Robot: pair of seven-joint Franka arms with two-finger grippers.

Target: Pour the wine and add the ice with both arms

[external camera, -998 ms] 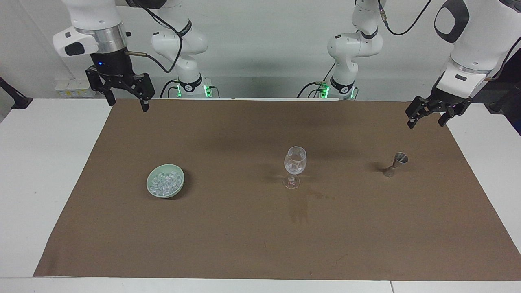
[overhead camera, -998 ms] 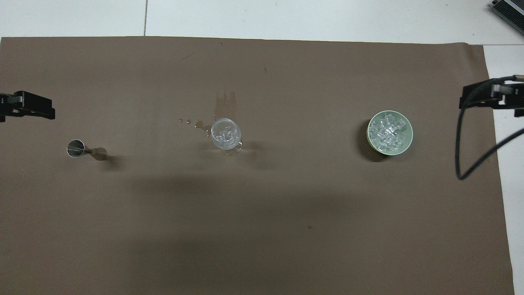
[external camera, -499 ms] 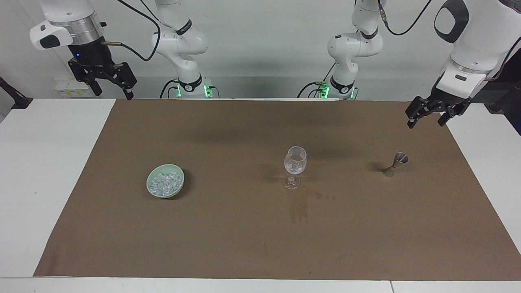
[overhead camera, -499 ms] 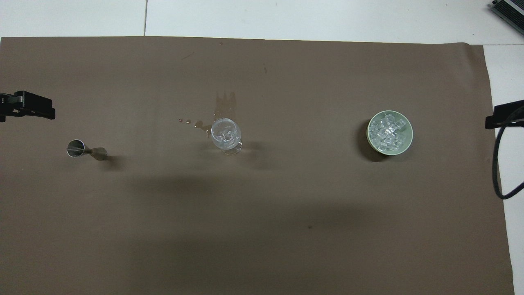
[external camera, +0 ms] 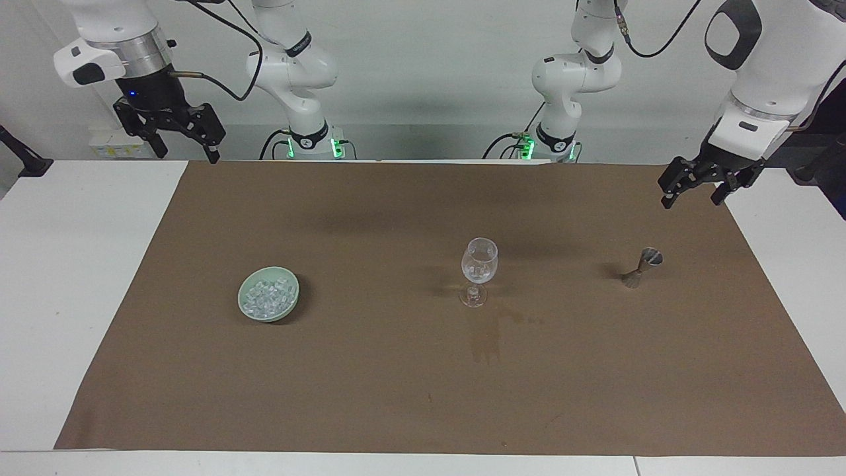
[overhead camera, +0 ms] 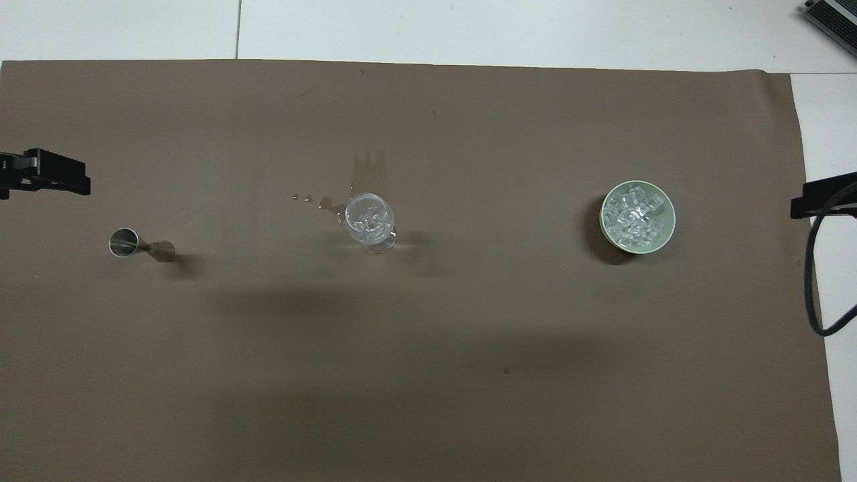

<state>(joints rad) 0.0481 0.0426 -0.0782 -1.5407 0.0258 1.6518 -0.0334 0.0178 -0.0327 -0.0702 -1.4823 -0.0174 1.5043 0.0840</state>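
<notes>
**Ice in the glass, both arms pulled clear**

Ice heaped in the pale green bowl toward the right arm's end of the brown mat; a few cubes showing inside the wine glass at mid-table. Damp stain just beside the glass foot. Jigger standing upright toward the left arm's end.

Right gripper swung outward in the last second, now over the mat's corner by the robots, fingers spread, carrying nothing. Left gripper unmoved above the mat's edge, fingers parted, empty.

Looks like a finish: nothing held, both arms backed off, glass left standing with ice inside.
</notes>
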